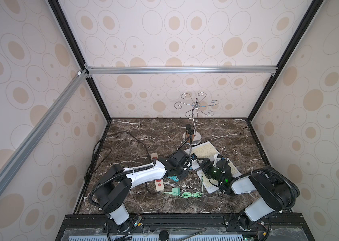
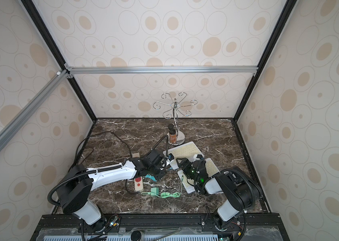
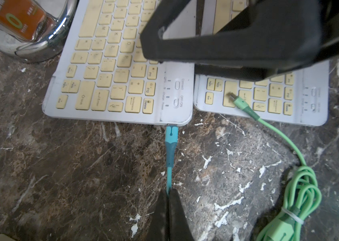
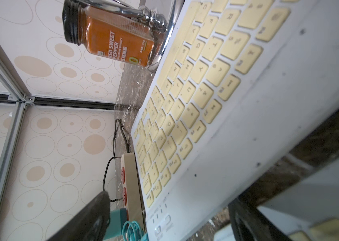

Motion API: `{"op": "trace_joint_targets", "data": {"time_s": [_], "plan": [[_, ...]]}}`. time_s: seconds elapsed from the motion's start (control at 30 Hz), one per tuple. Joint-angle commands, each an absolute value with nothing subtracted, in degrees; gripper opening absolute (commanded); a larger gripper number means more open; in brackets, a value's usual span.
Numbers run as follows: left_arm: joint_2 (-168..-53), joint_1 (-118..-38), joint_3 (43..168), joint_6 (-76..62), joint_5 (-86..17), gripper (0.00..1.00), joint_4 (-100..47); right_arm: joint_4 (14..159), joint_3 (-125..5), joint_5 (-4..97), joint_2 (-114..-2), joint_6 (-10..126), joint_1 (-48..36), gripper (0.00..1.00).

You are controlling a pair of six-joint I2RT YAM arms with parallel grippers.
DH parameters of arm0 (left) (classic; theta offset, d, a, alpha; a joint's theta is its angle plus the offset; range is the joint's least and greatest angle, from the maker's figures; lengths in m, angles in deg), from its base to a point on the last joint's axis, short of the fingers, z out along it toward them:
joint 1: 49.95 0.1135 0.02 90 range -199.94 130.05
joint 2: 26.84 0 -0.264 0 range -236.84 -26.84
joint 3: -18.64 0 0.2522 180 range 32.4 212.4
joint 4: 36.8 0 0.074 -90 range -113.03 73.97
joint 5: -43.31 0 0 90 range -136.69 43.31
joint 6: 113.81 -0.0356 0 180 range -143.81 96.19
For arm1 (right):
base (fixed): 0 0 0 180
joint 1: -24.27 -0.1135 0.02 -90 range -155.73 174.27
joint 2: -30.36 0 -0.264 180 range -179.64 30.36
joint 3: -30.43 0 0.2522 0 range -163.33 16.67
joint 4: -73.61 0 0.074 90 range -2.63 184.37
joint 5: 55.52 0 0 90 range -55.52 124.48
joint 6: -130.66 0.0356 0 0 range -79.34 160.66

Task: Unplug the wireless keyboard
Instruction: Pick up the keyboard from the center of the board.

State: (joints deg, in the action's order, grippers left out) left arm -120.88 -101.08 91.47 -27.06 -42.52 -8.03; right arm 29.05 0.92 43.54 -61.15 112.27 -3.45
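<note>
**Top views.** A dark brown marble tabletop (image 1: pixel 164 133) with white veins is closed in on three sides by walls papered in beige ovals and framed with black and silver aluminium bars. On it stand or lie:
- one chrome hook stand (image 1: pixel 197 138) with curled wire arms
- two black-capped spice jars (image 1: pixel 190 132) at its base
- two flat white keyboards
- one cream power strip (image 1: pixel 159 186)
- one coiled green cable (image 1: pixel 187 195)

The wireless keyboard (image 1: pixel 204 150) lies just in front of the stand. The second keyboard (image 1: pixel 232 167) lies nearer, partly under the right arm.

**Left wrist view.** The wireless keyboard (image 3: pixel 112 73) is white with pale yellow keys and has a teal cable (image 3: pixel 169 150) plugged into its edge. The left gripper (image 3: pixel 168 193) has its fingers pinched together on that cable, a little back from the plug. The green cable (image 3: pixel 279 141) rests its loose plug on the keys of the second keyboard (image 3: pixel 279 94).

**Right wrist view.** The right gripper (image 4: pixel 168 200) has its fingers (image 4: pixel 95 210) spread wide on either side of one end of the wireless keyboard (image 4: pixel 247 125). Whether they touch it cannot be told. One of the spice jars (image 4: pixel 112 39), glass and filled with orange powder, stands beside the far end of the keyboard. The power strip (image 4: pixel 131 177) shows red sockets.
</note>
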Motion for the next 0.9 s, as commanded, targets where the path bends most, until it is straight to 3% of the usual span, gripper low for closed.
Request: {"op": "trace_joint_targets", "data": {"time_s": [0.0, 0.27, 0.53, 0.7, 0.87], "plan": [[-118.73, -101.60, 91.82, -28.43, -42.18, 0.00, -8.95, 22.59, 1.02, 41.84, -63.99, 115.72, -3.46, 0.88], [-117.59, -101.54, 90.19, -27.86, -42.47, 0.00, -9.78, 6.55, 0.62, 41.42, -74.21, 119.57, -3.44, 0.77], [-116.93, -101.55, 89.72, -28.17, -41.83, 0.00, -10.44, 6.51, 0.66, 39.46, -73.57, 119.02, -3.50, 0.47], [-116.04, -101.54, 88.62, -27.94, -42.00, 0.00, -11.47, 6.47, 1.41, 38.19, -71.15, 117.40, -3.55, 0.20], [-113.12, -101.54, 86.60, -28.12, -43.00, 0.24, -13.99, 6.59, 3.58, 35.78, -67.84, 115.31, -3.50, 0.05]]}}
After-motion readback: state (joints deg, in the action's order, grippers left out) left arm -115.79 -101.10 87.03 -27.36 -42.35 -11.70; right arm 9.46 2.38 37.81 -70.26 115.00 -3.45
